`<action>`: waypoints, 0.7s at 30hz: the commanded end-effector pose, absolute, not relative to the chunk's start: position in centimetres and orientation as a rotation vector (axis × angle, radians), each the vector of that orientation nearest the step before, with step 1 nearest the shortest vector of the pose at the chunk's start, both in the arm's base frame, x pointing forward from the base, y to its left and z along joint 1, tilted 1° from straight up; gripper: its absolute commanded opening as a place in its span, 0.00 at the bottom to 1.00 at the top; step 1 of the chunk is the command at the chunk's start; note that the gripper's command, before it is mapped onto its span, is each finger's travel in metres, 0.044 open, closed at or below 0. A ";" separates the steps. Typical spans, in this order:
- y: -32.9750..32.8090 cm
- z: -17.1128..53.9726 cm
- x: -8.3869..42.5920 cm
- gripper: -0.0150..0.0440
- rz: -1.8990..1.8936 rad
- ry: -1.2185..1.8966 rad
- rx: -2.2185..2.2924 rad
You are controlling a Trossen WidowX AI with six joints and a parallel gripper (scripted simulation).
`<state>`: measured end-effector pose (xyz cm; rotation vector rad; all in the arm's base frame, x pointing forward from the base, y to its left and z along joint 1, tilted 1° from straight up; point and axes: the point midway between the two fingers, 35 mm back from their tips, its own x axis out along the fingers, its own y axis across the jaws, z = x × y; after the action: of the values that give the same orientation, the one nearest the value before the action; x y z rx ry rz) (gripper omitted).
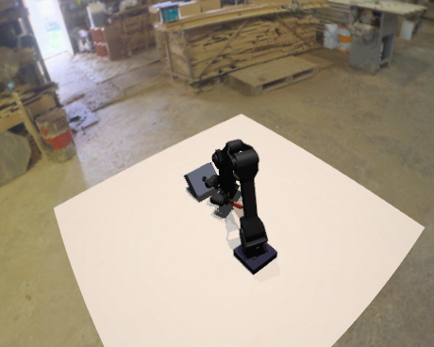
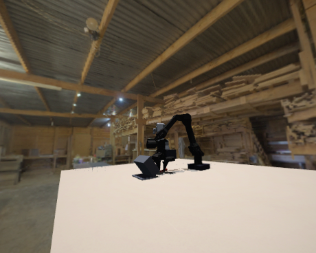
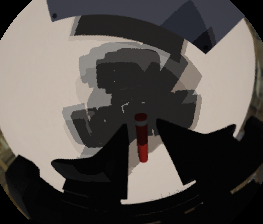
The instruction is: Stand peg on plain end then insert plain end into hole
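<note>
The red peg point(image 1: 237, 205) point(image 2: 165, 170) point(image 3: 142, 137) lies on the table, its pale band near the end toward the panel. My gripper point(image 1: 227, 202) point(image 2: 161, 170) point(image 3: 142, 124) is partly open and low over the table. Its two fingertips stand on either side of the peg near the banded end, with a gap on each side in the wrist view. The grey sloped panel point(image 1: 196, 183) point(image 2: 148, 165) point(image 3: 127, 7) stands just beyond the gripper. Its hole is outside the wrist view and not clear in the top and exterior views. The arm hides part of the peg in the top view.
The pale table point(image 1: 151, 269) point(image 2: 196, 213) carries the arm's dark base point(image 1: 264, 256) point(image 2: 199, 167), on the near side of the peg in the top view. The panel's lower edge lies close past the fingertips. The arm's shadow covers the table around the peg.
</note>
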<state>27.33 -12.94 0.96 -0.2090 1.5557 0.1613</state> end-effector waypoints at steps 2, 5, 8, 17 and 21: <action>-12.9 0.9 27.3 0.44 0.168 1.554 -0.208; -12.9 0.9 27.3 0.44 0.168 1.554 -0.208; -12.9 0.9 27.3 0.44 0.168 1.554 -0.208; -12.9 0.9 27.3 0.34 0.168 1.554 -0.208; -12.9 0.9 27.3 0.34 0.168 1.554 -0.208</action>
<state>27.34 -12.94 0.95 -0.2082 1.5551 0.1617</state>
